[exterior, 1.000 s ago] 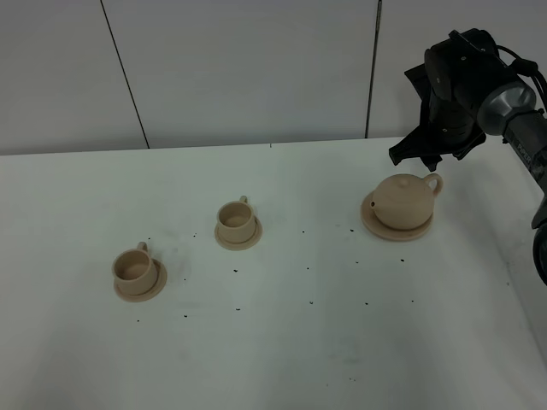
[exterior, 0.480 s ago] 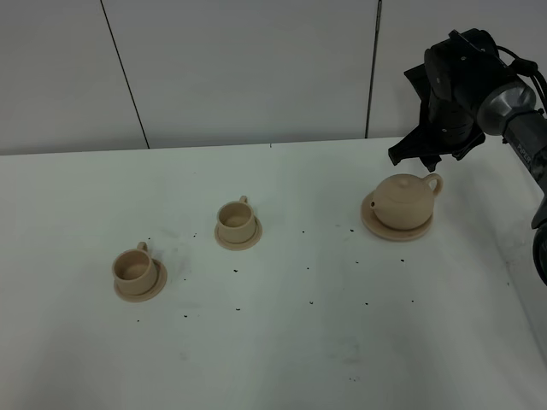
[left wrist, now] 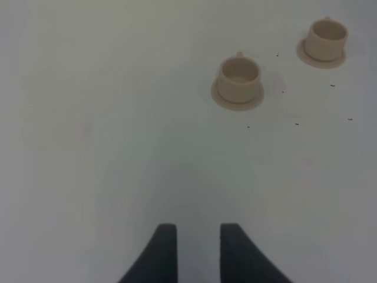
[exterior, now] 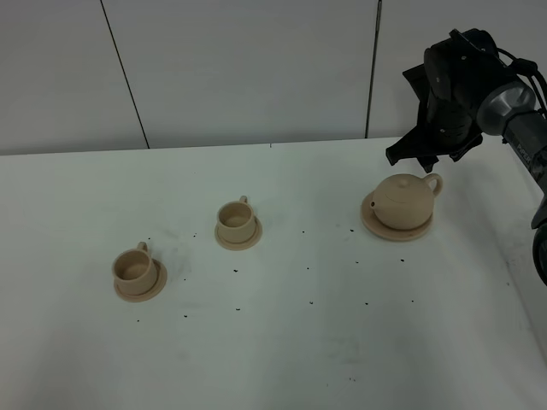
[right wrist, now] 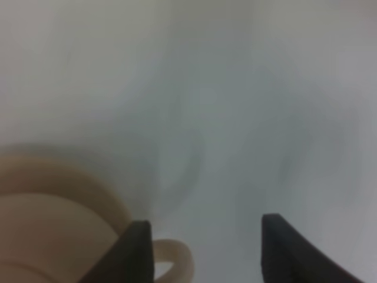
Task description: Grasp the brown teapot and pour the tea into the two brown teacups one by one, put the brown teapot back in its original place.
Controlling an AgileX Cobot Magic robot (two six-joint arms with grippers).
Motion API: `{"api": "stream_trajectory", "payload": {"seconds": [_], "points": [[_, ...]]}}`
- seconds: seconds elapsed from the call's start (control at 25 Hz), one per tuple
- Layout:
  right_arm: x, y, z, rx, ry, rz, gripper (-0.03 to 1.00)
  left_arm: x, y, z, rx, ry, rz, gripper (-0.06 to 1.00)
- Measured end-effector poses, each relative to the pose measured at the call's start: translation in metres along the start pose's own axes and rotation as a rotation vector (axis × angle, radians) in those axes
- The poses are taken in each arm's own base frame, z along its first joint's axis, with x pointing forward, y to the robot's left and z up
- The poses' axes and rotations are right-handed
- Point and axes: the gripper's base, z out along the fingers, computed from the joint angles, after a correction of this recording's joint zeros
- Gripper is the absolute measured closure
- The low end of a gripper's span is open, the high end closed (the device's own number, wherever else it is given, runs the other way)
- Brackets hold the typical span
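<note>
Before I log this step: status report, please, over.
Right gripper open, empty, near brown teapot handle. Left gripper slightly open, empty. Teapot on saucer, ungripped. Nothing in the way.

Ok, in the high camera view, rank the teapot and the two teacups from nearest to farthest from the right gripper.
1. The brown teapot, on its saucer at the far right, just below the open right gripper.
2. The middle teacup, well to the left of the teapot.
3. The left teacup, farthest left and closer to the front.
</note>
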Motion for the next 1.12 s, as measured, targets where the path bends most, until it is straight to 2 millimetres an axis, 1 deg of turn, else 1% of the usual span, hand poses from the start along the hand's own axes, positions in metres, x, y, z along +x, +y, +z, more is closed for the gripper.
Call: {"api": "stream_trajectory", "payload": {"seconds": [1.12], "points": [[0.0018, 0.0007, 0.0029, 0.000, 0.010, 0.001, 0.56, 0.0000, 0.0000, 0.0000, 0.000, 0.000, 0.000, 0.70]]}}
